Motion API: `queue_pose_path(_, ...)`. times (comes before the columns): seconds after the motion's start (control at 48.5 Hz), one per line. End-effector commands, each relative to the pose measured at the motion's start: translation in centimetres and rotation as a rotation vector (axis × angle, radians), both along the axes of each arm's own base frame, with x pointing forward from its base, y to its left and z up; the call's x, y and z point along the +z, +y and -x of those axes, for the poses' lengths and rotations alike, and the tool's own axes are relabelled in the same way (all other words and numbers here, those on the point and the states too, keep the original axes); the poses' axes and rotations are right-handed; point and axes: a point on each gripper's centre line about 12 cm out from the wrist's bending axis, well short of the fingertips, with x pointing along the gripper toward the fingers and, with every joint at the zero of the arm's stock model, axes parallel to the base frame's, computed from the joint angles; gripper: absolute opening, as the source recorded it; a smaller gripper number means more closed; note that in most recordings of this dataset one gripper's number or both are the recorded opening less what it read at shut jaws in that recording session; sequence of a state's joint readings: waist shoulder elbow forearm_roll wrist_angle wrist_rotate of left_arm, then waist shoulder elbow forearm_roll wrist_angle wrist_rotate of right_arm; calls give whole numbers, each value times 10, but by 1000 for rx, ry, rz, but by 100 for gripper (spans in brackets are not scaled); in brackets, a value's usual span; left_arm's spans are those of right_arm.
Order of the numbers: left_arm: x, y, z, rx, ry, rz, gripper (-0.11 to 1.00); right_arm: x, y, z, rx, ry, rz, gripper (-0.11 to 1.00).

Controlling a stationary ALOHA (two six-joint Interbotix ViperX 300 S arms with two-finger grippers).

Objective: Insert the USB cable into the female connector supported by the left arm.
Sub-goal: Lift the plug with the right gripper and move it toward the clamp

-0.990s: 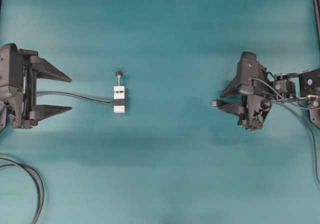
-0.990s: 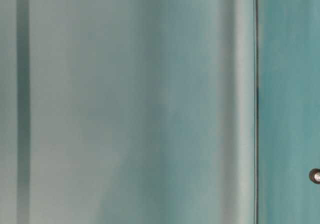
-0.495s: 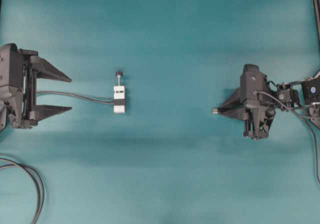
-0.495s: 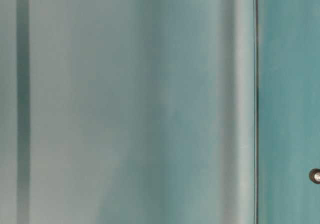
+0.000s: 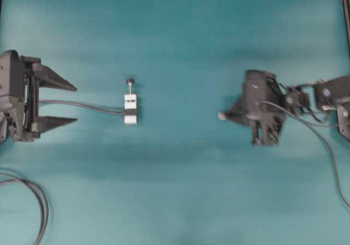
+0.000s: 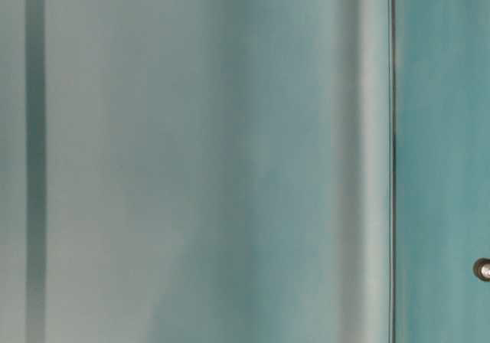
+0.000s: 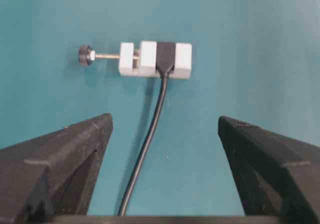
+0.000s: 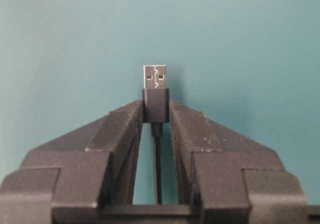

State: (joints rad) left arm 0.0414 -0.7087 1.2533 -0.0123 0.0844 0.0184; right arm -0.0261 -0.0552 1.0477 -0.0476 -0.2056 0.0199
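Observation:
The female connector (image 5: pixel 130 109), a white clamp block with a black band and a black-knobbed screw, lies on the teal table left of centre. Its thin dark cable runs between the fingers of my left gripper (image 5: pixel 75 103), which is open and empty well left of it. In the left wrist view the connector (image 7: pixel 156 60) lies ahead of the wide-open left gripper (image 7: pixel 165 119). My right gripper (image 5: pixel 228 114) is shut on the USB cable's plug (image 5: pixel 221 115), metal tip pointing left, far right of the connector. The right wrist view shows the plug (image 8: pixel 155 81) pinched by the right gripper (image 8: pixel 156 111).
Thick black looped cables (image 5: pixel 39 201) lie at the bottom left corner. The USB cable (image 5: pixel 328 146) trails right past the right arm. The table-level view shows only blurred teal surfaces and a small round fitting (image 6: pixel 482 269) at its right edge.
My right gripper has moved left toward the connector, carrying the plug and turning slightly. The left gripper and the connector have not moved.

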Motion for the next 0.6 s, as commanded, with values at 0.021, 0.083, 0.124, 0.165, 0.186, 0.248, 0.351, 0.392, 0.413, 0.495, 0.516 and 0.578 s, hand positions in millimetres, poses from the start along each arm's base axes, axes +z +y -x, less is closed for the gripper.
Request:
queue_pose_path(0.021,4,0,-3,0,-35,0,92,20,-7,-24,43,11,66,21)
queue_pose_path(0.083,2,0,-3,-4,-37,-4,92,26,-9,-30,65,33,95,21)
queue_pose_path(0.124,1,-1,-3,-6,-37,-4,92,29,-10,-34,73,38,106,21)
queue_pose_path(0.165,-2,-1,-3,-8,-38,-3,92,32,-12,-37,72,34,110,21)
queue_pose_path(0.186,-2,-1,-3,-9,-40,-5,92,32,-12,-38,69,33,109,21)
queue_pose_path(0.248,-6,-2,-3,-10,-41,-1,92,35,-13,-41,67,18,110,21)
queue_pose_path(0.351,-12,-3,-4,-13,-52,-2,92,41,-13,-47,60,-10,107,21)
queue_pose_path(0.392,-16,-3,-5,-12,-55,-2,92,42,-13,-49,57,-16,104,21)
queue_pose_path(0.413,-16,-3,-6,-13,-60,-4,92,44,-13,-51,52,-21,100,21)
queue_pose_path(0.495,-22,-2,-9,-13,-63,-6,92,46,-14,-57,34,-31,82,21)
queue_pose_path(0.516,-23,-2,-10,-14,-64,-7,92,47,-14,-59,28,-33,77,21)
queue_pose_path(0.578,-28,-2,-13,-16,-66,-11,92,46,-14,-63,19,-33,66,21)
